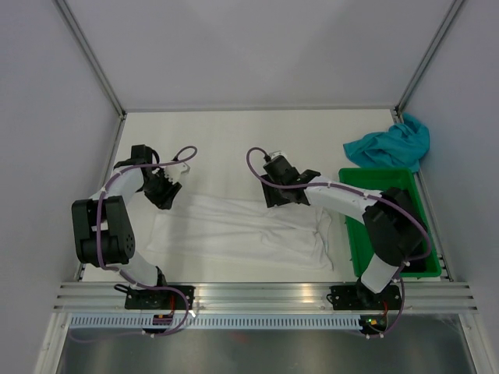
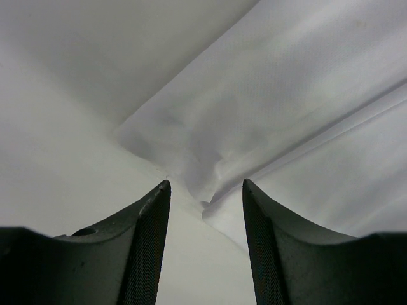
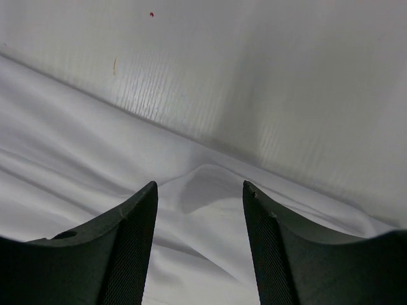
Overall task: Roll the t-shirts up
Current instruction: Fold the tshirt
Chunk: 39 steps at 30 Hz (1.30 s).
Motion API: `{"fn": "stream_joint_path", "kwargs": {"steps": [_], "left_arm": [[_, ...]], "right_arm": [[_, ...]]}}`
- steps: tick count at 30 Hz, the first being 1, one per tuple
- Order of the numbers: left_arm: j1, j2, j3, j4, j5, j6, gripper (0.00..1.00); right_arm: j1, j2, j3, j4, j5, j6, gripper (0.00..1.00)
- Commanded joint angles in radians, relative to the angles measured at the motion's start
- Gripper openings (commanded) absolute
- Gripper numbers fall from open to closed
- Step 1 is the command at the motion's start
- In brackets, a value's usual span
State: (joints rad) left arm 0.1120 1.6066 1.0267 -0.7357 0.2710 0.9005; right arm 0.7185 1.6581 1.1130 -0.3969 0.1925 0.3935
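left gripper (image 2: 205, 185) and right gripper (image 3: 198, 185) hover, jaws parted and empty, over the soft, creased white t-shirt (image 1: 242, 230).

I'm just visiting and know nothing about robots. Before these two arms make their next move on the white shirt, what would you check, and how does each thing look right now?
1. Left gripper open, nothing between its fingers: ok.
2. Right gripper open and empty: ok.
3. Both grippers at the far edge of the white t-shirt: ok.
4. White t-shirt lying smooth: not ok, creased near its right end.
5. Fingertips touching the cloth: cannot tell.
6. Teal t-shirt out of the way: ok, bunched in the far right corner behind the green bin.
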Motion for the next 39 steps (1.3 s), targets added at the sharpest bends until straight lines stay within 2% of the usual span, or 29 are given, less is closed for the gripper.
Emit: {"fn": "stream_joint_path", "kwargs": {"steps": [1, 6, 10, 15, 18, 19, 21, 39], "left_arm": [[0.006, -0.004, 0.027, -0.011, -0.012, -0.117, 0.55], [0.005, 0.007, 0.003, 0.013, -0.012, -0.138, 0.55], [0.006, 0.006, -0.002, 0.016, -0.016, -0.14, 0.55], [0.005, 0.006, -0.004, 0.018, -0.027, -0.132, 0.54], [0.006, 0.006, -0.008, 0.021, -0.032, -0.13, 0.54], [0.005, 0.004, -0.01, 0.022, -0.032, -0.129, 0.54], [0.006, 0.0, -0.019, 0.028, -0.03, -0.126, 0.54], [0.005, -0.004, -0.031, 0.042, -0.055, -0.107, 0.54]], "right_arm": [[0.009, 0.077, 0.065, -0.01, -0.014, -0.016, 0.62], [0.032, 0.088, 0.022, -0.003, -0.03, 0.017, 0.57], [0.055, 0.063, -0.033, 0.018, -0.03, 0.064, 0.36], [0.065, 0.068, -0.077, 0.041, -0.034, 0.096, 0.33], [0.067, 0.057, -0.087, 0.049, -0.021, 0.114, 0.2], [0.068, 0.04, -0.091, 0.052, -0.016, 0.119, 0.12], [0.073, 0.02, -0.105, 0.053, -0.013, 0.134, 0.02], [0.245, -0.136, -0.242, 0.029, 0.001, 0.343, 0.01]]}}
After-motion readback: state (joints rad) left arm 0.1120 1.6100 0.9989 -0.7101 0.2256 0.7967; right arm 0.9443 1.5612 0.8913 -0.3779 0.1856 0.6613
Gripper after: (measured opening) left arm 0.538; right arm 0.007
